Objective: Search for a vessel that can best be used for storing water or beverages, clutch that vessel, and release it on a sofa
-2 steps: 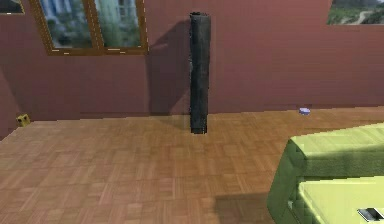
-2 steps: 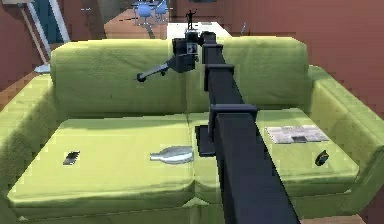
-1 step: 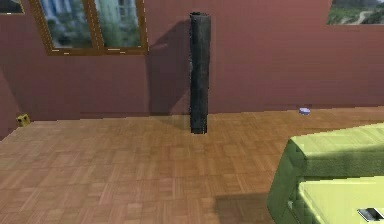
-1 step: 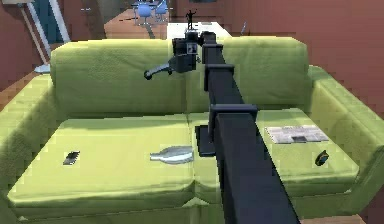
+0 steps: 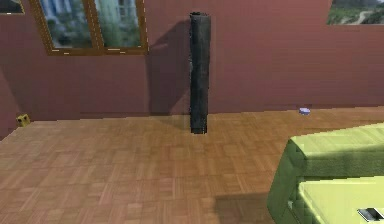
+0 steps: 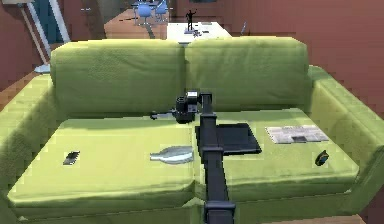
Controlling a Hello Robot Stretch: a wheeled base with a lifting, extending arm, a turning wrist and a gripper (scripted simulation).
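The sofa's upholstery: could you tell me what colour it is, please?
Plain light green; the sofa shows best in the arm side view.

Sofa [image 5: 340,155] partly beyond picture's edge

Home living room, probably: green sofa [image 6: 115,75], parquet floor [image 5: 120,165], wood-framed window [image 5: 90,22], maroon walls [image 5: 260,60], wall picture [image 5: 355,10].

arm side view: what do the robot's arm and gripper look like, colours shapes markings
The arm is a dark, near-black square bar with plain flat faces. At its far end sit two small white squares with black marks. Beside them is the gripper, a dark blocky body with two thin fingers.
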